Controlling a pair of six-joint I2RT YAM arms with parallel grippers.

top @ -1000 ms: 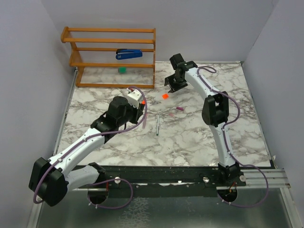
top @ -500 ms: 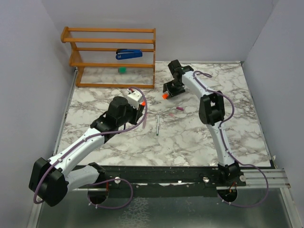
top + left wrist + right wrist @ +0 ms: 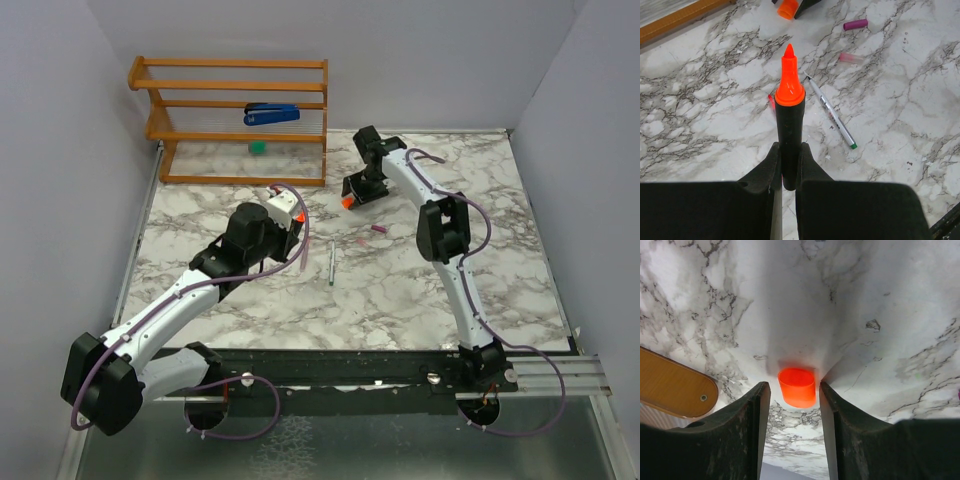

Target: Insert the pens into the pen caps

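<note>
The left gripper point(image 3: 788, 165) pinches the black marker point(image 3: 789, 145) by its lower body, and the orange tip points away from the wrist toward 12 o'clock. From above, this gripper hangs over the table point(image 3: 400, 290) left of the middle.

The right gripper point(image 3: 792, 390) is low at the far side of the table, with its fingers point(image 3: 747, 415) spread. The orange cap point(image 3: 797, 387) lies between them, and narrow gaps show on both sides, so I think they do not squeeze it yet. From above, the cap point(image 3: 347, 202) sits at about 2 o'clock from the marker, near the wooden rack point(image 3: 230, 120).

The other things wait on the marble. The grey pen point(image 3: 832, 113) lies at 3 o'clock from the marker. The pink pen point(image 3: 771, 102) is mostly hidden behind the marker. The purple cap point(image 3: 855, 24) and the pink cap point(image 3: 852, 57) lie apart from each other at 2 o'clock.

The step in hand seems to be the grasp of the orange cap. Next, the right fingers should close on it and lift it. Then the open end must turn toward the marker tip, and both arms must line up well before pushing.
</note>
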